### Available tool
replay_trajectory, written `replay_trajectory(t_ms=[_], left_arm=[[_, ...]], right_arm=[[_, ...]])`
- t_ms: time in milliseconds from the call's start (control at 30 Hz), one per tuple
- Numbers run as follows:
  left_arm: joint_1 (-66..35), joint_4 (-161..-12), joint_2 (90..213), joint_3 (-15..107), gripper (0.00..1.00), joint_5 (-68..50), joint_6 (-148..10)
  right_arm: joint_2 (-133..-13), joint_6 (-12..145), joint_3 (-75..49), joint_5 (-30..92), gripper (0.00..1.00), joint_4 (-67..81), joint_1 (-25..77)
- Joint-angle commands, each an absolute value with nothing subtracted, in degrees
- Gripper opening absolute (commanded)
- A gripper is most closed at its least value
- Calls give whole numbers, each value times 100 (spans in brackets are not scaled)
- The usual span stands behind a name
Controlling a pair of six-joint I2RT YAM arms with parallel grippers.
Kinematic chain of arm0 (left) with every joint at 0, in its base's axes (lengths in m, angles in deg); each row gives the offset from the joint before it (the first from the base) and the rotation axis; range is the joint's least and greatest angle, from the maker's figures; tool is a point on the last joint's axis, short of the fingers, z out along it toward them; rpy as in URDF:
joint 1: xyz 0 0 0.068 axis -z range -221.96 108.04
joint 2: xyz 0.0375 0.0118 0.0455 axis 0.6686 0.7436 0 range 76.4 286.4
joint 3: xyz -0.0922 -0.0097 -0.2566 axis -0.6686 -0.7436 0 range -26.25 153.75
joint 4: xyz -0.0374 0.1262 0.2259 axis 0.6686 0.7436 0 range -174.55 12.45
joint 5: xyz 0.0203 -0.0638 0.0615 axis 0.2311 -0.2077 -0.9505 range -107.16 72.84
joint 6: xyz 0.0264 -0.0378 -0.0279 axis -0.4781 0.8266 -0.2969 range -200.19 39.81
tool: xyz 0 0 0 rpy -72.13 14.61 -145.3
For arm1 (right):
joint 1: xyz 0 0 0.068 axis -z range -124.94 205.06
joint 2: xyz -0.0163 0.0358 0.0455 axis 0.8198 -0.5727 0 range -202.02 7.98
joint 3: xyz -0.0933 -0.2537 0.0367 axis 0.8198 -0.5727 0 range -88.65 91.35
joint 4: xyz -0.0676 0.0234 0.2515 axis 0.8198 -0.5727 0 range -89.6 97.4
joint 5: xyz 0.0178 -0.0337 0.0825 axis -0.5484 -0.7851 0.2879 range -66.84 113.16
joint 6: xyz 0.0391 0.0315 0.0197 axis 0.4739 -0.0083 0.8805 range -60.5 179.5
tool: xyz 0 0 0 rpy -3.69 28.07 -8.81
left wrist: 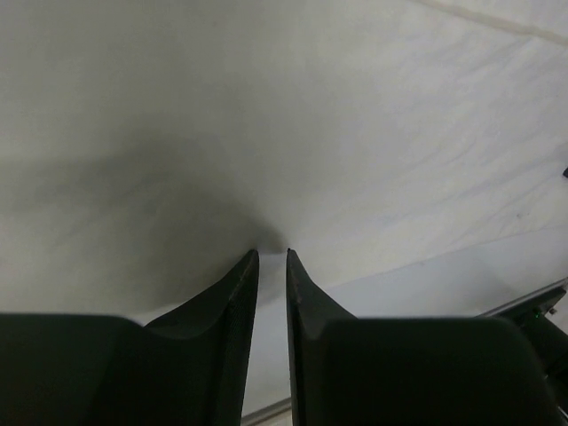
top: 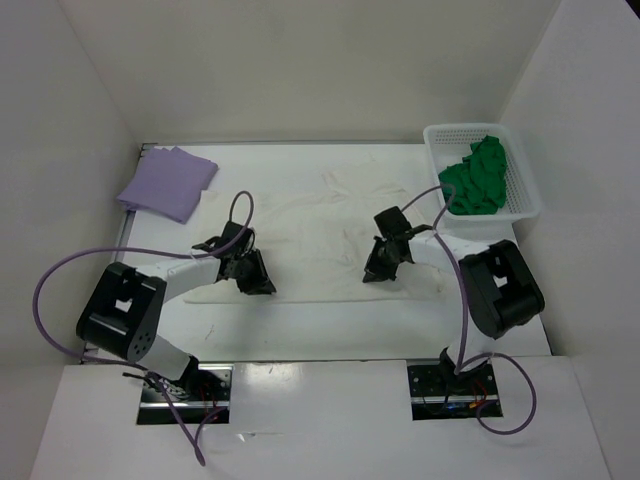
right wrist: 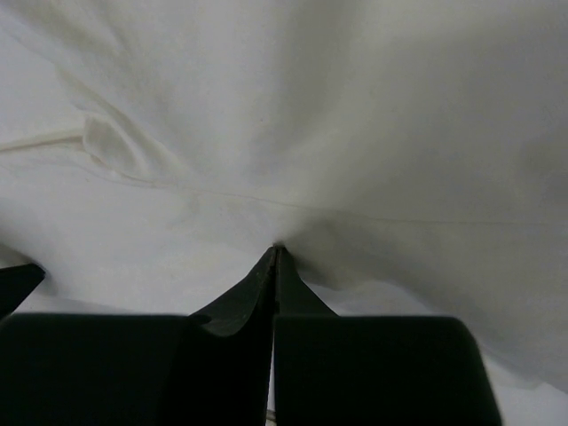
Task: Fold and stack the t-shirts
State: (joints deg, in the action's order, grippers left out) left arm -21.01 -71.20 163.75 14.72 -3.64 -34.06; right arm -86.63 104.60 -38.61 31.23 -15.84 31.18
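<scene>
Cream shirt pinched at near edge

Right gripper, closed, holds that edge mid-frame; left gripper, jaws slightly apart, meets it, hold unclear. Lavender shirt lies folded upper left; green shirt sits in basket, upper right.

White mesh basket (far right corner), white table, plain pale walls

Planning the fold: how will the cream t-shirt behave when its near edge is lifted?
Probably floppy: the cream t-shirt puckers into folds where the right gripper pinches it. Likely light, since it lies thin and flat on the table. It may sag between lift points.
</scene>
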Motion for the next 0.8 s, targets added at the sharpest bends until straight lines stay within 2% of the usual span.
replay_trajectory(t_ms=[0, 233, 333, 433, 533, 600, 667, 767], left_arm=[[-2122, -6214, 16070, 1050, 27, -380, -3431], [-2060, -5677, 15629, 1216, 27, 76, -3492], [-2112, -5625, 15568, 1365, 27, 533, -3545], [-2296, -5511, 15515, 2312, 26, 482, -3782], [-2690, -5728, 15759, 3411, 24, -106, -4037], [-3086, -6105, 16084, 3885, 22, -596, -4116], [-3237, -6379, 16349, 4150, 29, -1577, -4283], [-3641, -6600, 17043, 4721, 36, -2145, -4564]], right_arm=[[-8256, 10774, -4565, 3238, 0, -2196, 2976], [-7499, 10986, -4779, 3414, 0, -2626, 2905], [-7560, 10846, -4323, 3257, 2, -2854, 2905], [-7727, 10425, -3453, 3063, 10, -3065, 2966], [-7876, 10125, -2749, 3010, 14, -2918, 3071], [-8069, 9976, -2459, 3167, 11, -2602, 3133], [-8245, 9809, -2186, 3343, 5, -2425, 3133], [-8562, 9607, -1817, 3345, 3, -2363, 3133]])
